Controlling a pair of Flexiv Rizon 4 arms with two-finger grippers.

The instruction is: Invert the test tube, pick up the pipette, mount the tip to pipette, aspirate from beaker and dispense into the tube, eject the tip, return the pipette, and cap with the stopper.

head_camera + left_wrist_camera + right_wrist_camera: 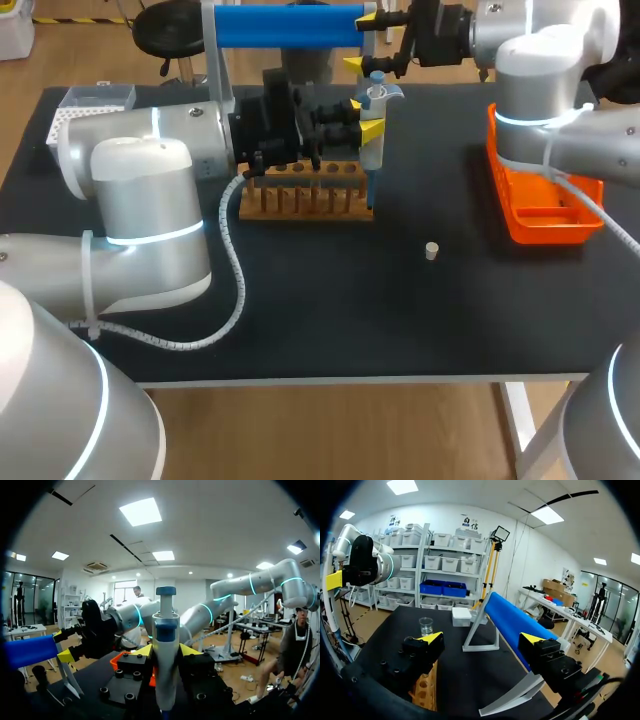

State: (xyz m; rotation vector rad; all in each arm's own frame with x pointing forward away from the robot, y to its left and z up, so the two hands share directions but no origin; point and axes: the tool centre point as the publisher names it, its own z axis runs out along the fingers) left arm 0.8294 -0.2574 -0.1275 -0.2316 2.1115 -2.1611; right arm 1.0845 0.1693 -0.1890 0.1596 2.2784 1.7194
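Firmly, left fingers [189, 650] clamp the pipette [165, 645] upright; right fingers [431, 639] spread wide, empty.

Worktop [400, 320]: black, matte, pale front edge.
Far left corner: white box [88, 105] with clear lid.
Near that box: clear beaker [425, 625].
Far middle: wooden rack [305, 200]; behind it, grey stand [222, 60] carrying a blue roll.
Right side: orange tray [545, 225].
Open middle: small pale stopper [432, 251], well apart from rack and tray.
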